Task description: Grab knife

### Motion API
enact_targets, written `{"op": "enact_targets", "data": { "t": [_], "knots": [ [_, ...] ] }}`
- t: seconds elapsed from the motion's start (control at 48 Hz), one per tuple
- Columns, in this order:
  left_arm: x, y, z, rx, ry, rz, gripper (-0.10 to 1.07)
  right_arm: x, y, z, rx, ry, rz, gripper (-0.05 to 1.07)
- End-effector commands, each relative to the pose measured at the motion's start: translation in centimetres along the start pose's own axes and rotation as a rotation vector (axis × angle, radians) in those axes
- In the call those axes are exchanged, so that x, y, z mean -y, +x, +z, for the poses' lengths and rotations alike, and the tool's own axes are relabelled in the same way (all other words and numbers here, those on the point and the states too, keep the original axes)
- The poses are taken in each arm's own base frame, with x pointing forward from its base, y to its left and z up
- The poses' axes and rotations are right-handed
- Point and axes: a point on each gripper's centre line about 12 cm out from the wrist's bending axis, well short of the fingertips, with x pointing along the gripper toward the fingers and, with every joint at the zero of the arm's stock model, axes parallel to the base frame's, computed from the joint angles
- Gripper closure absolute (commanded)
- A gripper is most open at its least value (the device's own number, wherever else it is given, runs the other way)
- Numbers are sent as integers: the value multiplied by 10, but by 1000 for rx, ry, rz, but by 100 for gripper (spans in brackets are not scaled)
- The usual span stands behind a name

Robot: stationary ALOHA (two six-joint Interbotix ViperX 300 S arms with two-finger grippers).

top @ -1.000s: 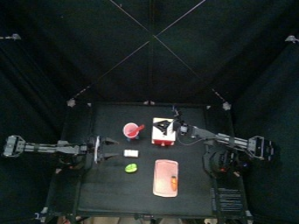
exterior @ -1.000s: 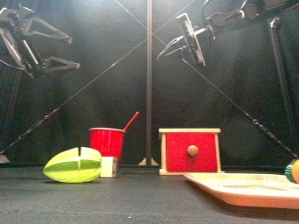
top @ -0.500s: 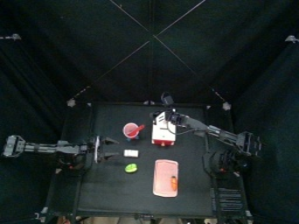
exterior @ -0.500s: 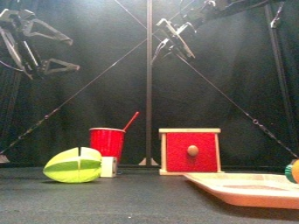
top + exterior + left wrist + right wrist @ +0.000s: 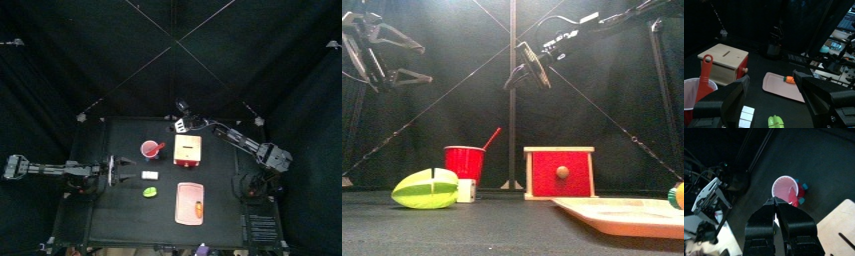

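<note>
1. Right, far left first: your left gripper point(image 5: 771, 80) hangs over the table's left side with its jaws spread wide, holding nothing. That arm looks parked.
2. Next along, a green wedge-shaped toy point(image 5: 425, 188) lies on the table, with a small white block point(image 5: 465, 190) just beside it.
3. Now the target: the knife point(image 5: 492, 137) stands tilted in the red cup point(image 5: 465, 162). Only its red handle shows above the rim, leaning towards the red box point(image 5: 559, 172).
4. Further right, the pink tray point(image 5: 629, 215) holds something orange at its far end. It's no part of this job.
5. Up top, your right gripper point(image 5: 527, 72) hovers high above the table, jaws pinched almost together and empty. Its wrist camera looks down on the cup.
6. So you're in the approach, with nothing grasped yet. My call: open those jaws, drop towards the handle, line up across it, then close. Mind the cup, since it looks light and could tip.
</note>
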Motion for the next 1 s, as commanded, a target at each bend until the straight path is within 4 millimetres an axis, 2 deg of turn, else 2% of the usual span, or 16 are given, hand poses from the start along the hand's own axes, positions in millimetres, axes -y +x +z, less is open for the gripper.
{"op": "enact_targets", "data": {
  "t": [0.0,0.208,0.583,0.833,0.979],
  "knots": [
    [0,2,4,13,0,0,-3,-12,-4,4,-24,-3,85,75],
    [-1,1,3,11,-14,8,-3,6,9,9,-46,2,53,52],
    [-1,1,3,9,-19,10,-3,29,34,0,-116,-26,-40,28],
    [-1,1,2,8,-18,12,-3,41,52,-4,-177,-32,-132,21],
    [-1,1,2,7,-17,12,-3,39,68,-10,-241,-48,-160,21]
  ]
}}
